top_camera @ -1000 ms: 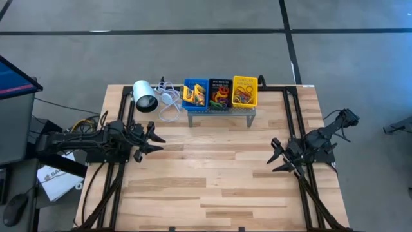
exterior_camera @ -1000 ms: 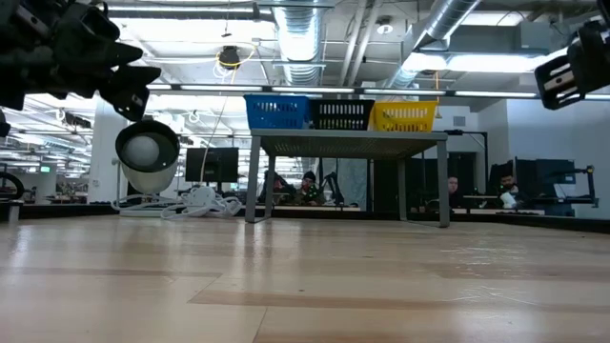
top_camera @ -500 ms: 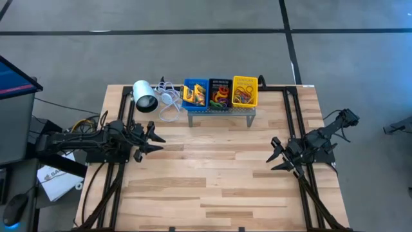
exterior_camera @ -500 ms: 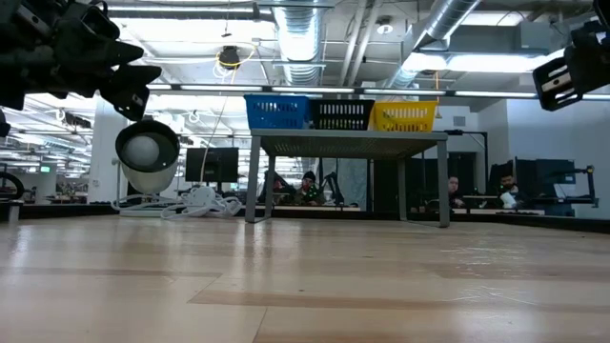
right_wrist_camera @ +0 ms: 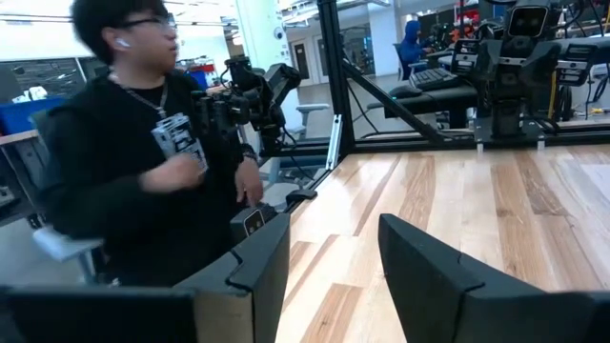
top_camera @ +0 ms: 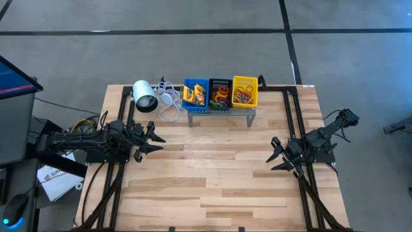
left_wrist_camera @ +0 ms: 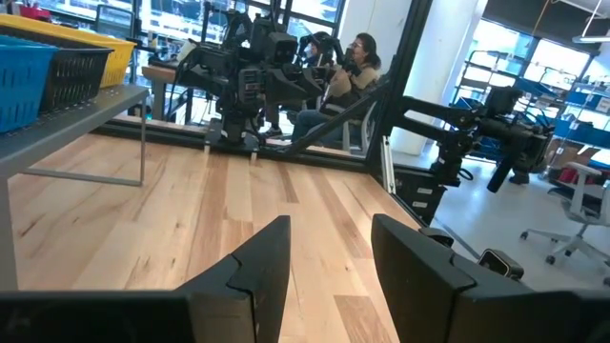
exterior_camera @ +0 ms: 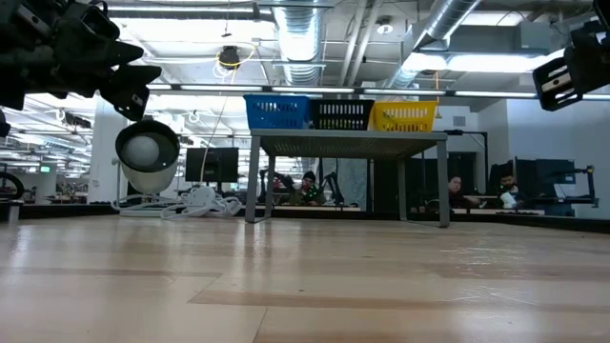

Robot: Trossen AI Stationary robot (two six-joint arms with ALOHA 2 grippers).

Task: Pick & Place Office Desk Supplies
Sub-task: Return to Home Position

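Bins, three, small and rectangular: blue bin (top_camera: 196,80), black bin (top_camera: 220,80), yellow bin (top_camera: 244,78). They stand side by side in a close row on top of the grey perforated stand (top_camera: 222,111), with the blue one toward the left arm's side and the yellow one toward the right arm's. The stand sits at the back edge of the worktop (top_camera: 212,180).

Crayon boxes (top_camera: 193,96), two, yellow: both lie inside the blue bin, next to each other.

Rubber bands (top_camera: 220,96), many thin loops, red, orange and purple among them: heaped in the black bin, with more in the yellow bin.

White cylinder (top_camera: 145,97): on the worktop near the stand, on the blue bin's side. Its white cable (top_camera: 168,106) is coiled between cylinder and stand.

Left gripper (top_camera: 161,144): over the left part of the worktop, well apart from the stand, pointing toward the middle. Its fingers are spread with nothing between them, and bare wood shows through the gap in the left wrist view.

Right gripper (top_camera: 273,154): over the right part of the worktop, well apart from the stand, pointing toward the middle. Its fingers are spread and empty.

Low view: both arms are held up off the wood at the upper corners.

Person (right_wrist_camera: 143,171): in a dark top, beyond the worktop's edge in the right wrist view.
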